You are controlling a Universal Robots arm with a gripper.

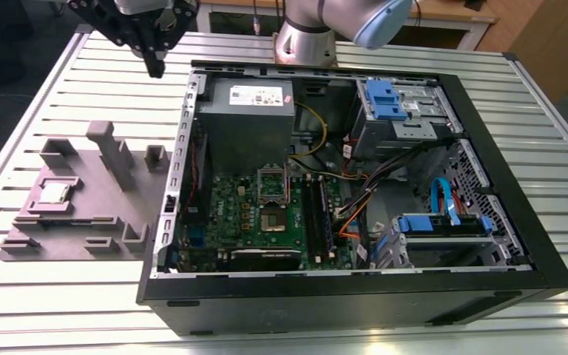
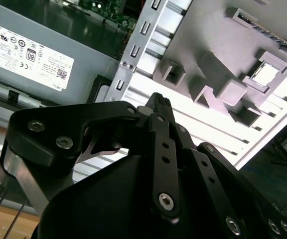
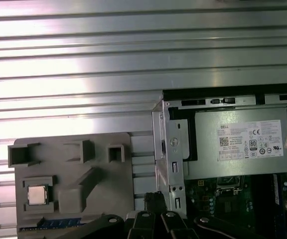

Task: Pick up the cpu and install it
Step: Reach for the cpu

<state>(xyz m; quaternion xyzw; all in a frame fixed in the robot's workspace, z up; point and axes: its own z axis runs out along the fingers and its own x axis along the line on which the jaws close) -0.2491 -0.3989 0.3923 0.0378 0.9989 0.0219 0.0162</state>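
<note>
The cpu (image 1: 55, 192) is a small silvery square chip lying flat in a recess of the grey holder block (image 1: 86, 233) on the table, at the exterior view's left of the open computer case (image 1: 363, 296). It also appears in both wrist views as the cpu (image 3: 37, 194) (image 2: 265, 74). My gripper (image 1: 154, 68) hangs high over the slatted table by the case's far left corner, well away from the chip. Its black fingertips (image 2: 158, 102) are pressed together with nothing between them. Inside the case, the motherboard's socket (image 1: 272, 220) lies uncovered.
The grey power-supply box (image 1: 245, 111) sits at the far end of the case, to the right of my gripper. Blue drive brackets (image 1: 387, 100) and cables fill the case's right side. Upright posts (image 1: 106, 148) rise from the holder block. The arm's base (image 1: 304, 37) stands behind the case.
</note>
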